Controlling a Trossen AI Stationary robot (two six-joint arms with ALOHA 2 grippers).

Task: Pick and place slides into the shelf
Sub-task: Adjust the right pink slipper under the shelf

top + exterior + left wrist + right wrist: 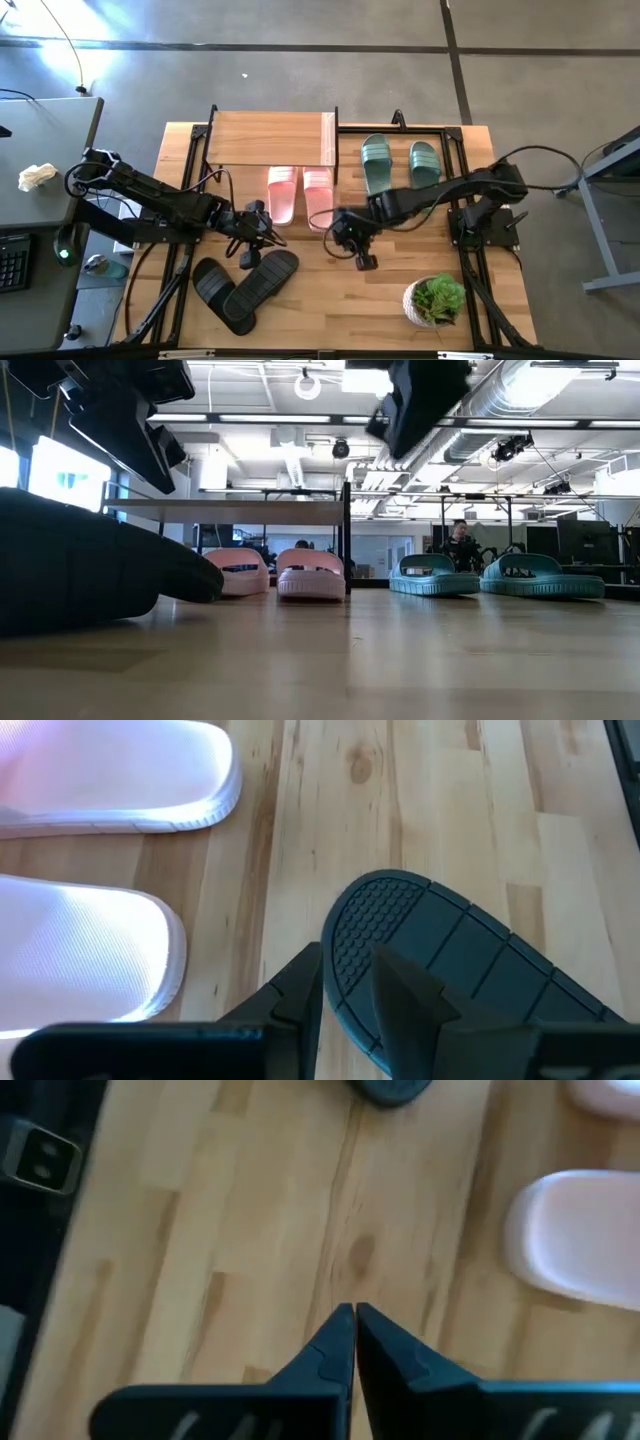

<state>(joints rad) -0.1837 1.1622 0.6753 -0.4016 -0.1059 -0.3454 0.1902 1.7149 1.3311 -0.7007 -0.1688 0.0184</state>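
**Mia:** Where was the left gripper (247,250), and why there?

**Sam:** It was well above the black slides (243,288); its jaws were partly apart, and the rim of one black slide (440,970) lay below them; I think it was set that way so it could pinch that edge and lift.

**Mia:** Had it pinched yet?

**Sam:** No; the fingers looked spread, with the rim well below them.

**Mia:** And the right gripper (362,258)?

**Sam:** Its jaws were pressed together with nothing in them; only bare table (250,1230) lay ahead of its tips; a pink heel (580,1235) lay off to one side; it was on the move.

**Mia:** Where were the other slides?

**Sam:** The pink slides (299,194) lay toes in under the shelf (270,140), near the left jaws; the green slides (399,164) sat beside the shelf, not under its plank.

**Mia:** So what was left?

**Sam:** The black pair lay crossed on the open table, away from the shelf; my guess is they needed moving next; a small plant (436,299) stood near the table's corner, out of the way.
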